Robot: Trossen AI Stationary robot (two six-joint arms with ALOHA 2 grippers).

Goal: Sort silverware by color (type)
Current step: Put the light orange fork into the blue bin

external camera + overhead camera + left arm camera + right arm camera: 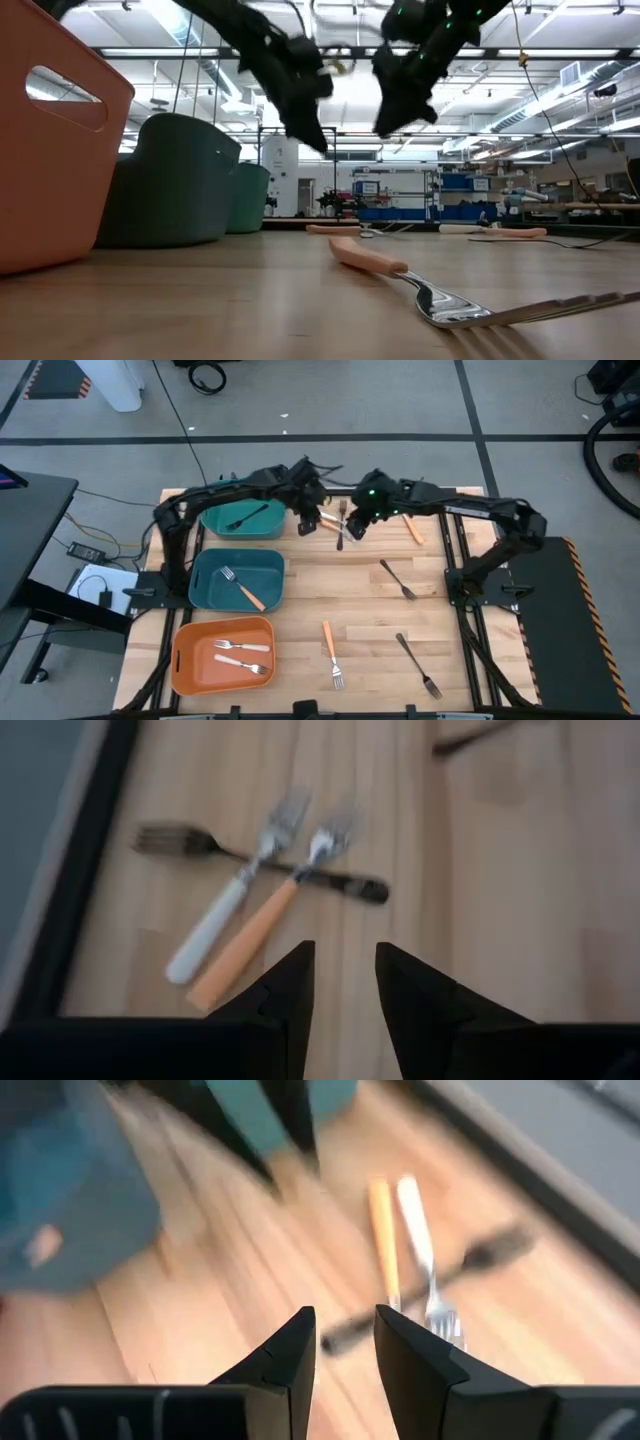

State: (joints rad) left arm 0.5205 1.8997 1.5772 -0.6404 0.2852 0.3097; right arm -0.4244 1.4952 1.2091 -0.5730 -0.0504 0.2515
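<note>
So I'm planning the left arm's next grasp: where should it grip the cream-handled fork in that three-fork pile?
Probably the free end of the cream handle, from straight above. The cream-handled fork crosses over the black fork near its neck, and the orange-handled fork lies close alongside, so the handle end is clearest. The left gripper hovers open nearby.

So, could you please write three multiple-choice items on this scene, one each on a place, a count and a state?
1. Where does the all-black fork in a bin lie?
A. far teal bin
B. orange bin
C. middle teal bin

2. How many forks lie in the orange bin?
A. none
B. two
C. four

3. What do the left gripper's fingers hold?
A. a black fork
B. an orange fork
C. nothing

Key: 1 A, the black fork lies in the far teal bin. 2 B, two cream-handled forks show there. 3 C, the left gripper hangs open and empty above three crossed forks.
</note>
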